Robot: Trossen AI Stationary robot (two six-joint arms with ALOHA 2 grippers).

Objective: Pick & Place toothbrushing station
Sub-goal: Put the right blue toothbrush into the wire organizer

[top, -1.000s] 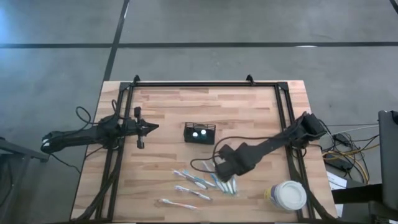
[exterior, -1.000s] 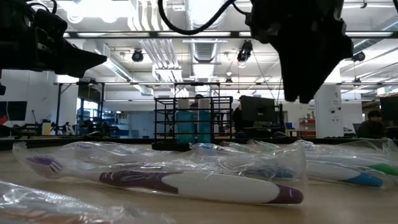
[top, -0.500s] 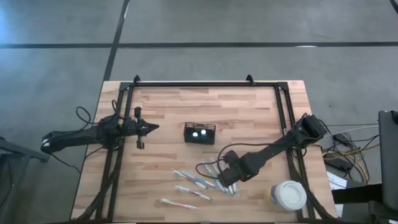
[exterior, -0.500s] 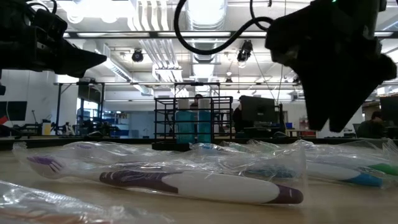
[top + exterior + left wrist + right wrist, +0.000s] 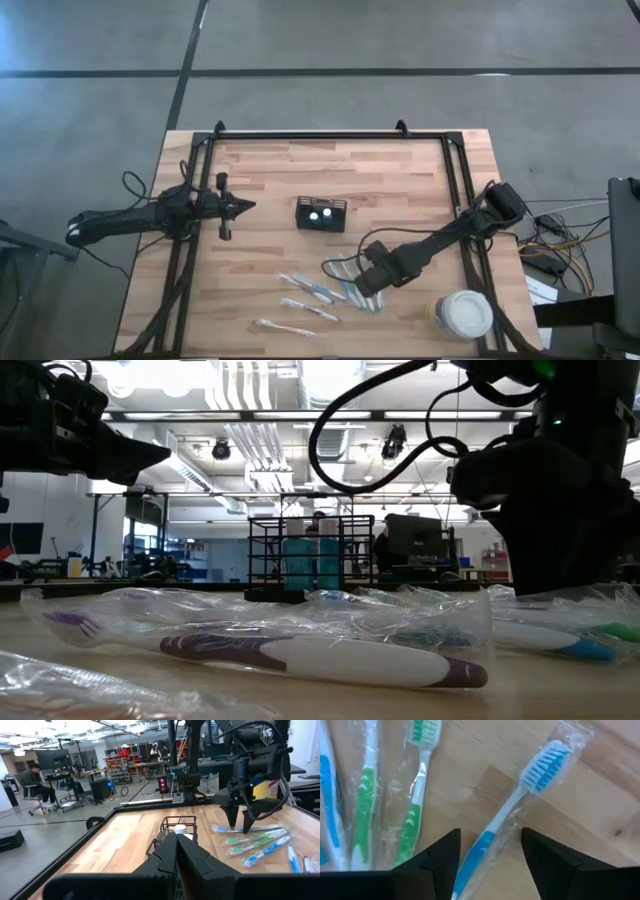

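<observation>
Blue-handled and sealed in a clear crinkly sleeve, the toothbrush (image 5: 512,815) lies right between our right gripper (image 5: 490,852)'s spread fingers, bristle end pointing ahead of it, and nothing is gripped yet. Just beside it, off one finger, lie two green toothbrushes (image 5: 412,820) in the same wrapping. We judge this a light, stiff thing, but the wrapper looks slick and loose, so it may slide under the pads; we'd pinch across the thick part of the handle, not the thin neck or the slack film past the head. The caddy (image 5: 321,213), a small black open-top box with mesh-like sides and two pale round tops showing inside, stands well away from the right gripper, farther up the wooden table (image 5: 270,170), and sits straight ahead of our left gripper (image 5: 176,851). That left one is clenched on nothing, hovering off to the side, waiting. A white tub (image 5: 462,314) stands near the right arm, toward the table's front corner. From here, the drop-in will want the brush tipped upright, since the box looks narrower than the brush is long.
</observation>
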